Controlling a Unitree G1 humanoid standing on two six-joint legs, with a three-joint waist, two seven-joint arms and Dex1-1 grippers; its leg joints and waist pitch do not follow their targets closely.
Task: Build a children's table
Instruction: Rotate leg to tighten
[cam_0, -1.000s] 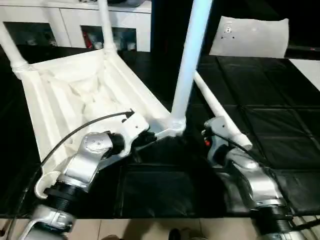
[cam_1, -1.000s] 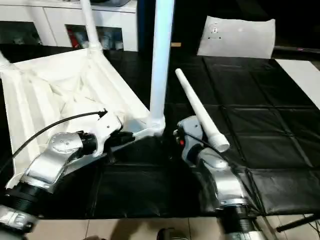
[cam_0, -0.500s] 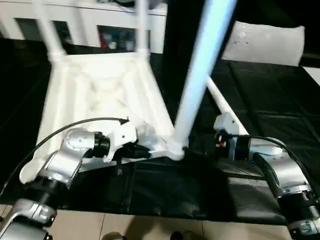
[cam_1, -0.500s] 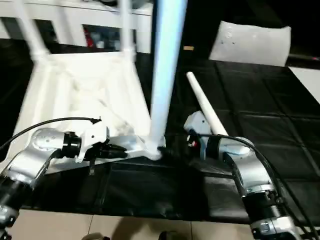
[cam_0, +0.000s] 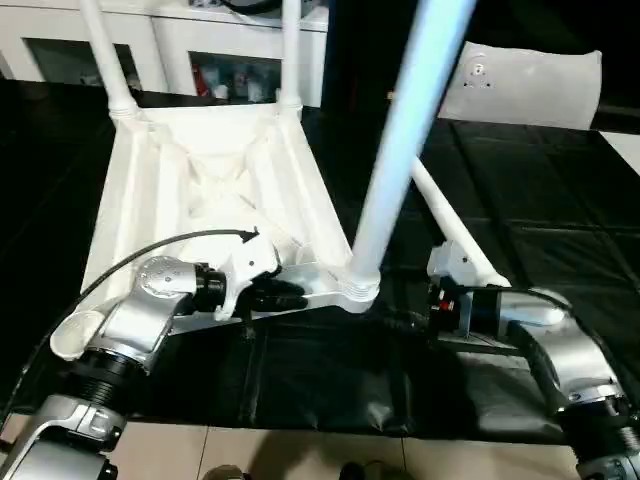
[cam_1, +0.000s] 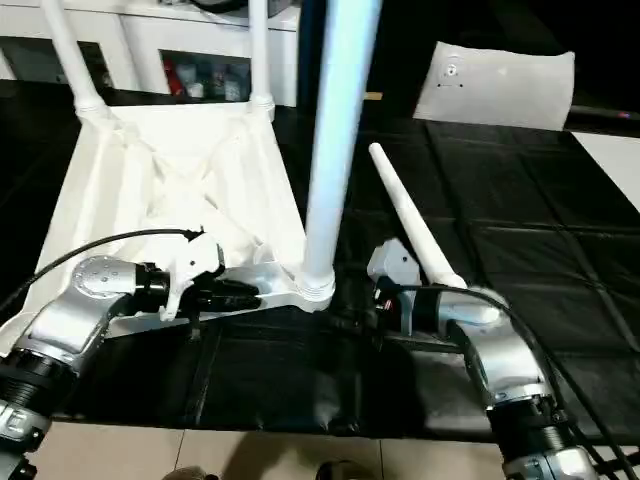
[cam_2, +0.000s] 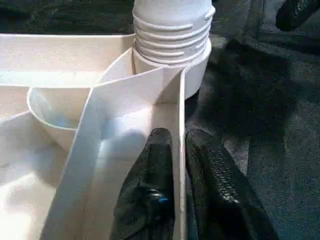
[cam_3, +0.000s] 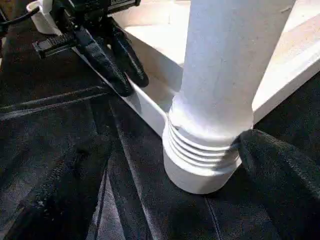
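Tabletop (cam_0: 210, 190): white plastic, smooth, showing a slight sheen on its ribs. Legs (cam_1: 335, 140): same smooth white plastic, with ridged threads showing at the socket (cam_3: 202, 165). Mat (cam_1: 520, 210): black, matt, fabric-like, seamed in squares. Left tool (cam_2: 182, 185) fingers: black, rubbery, one pad looking ribbed. Forearms (cam_0: 150, 315): silver metal, gleaming.

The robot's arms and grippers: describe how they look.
Both forearms are silver metal with black ribbed collars near the elbows. The left gripper and right gripper have white housings and black fingers, ridged on the inner pads. A black cable arcs over the left arm.
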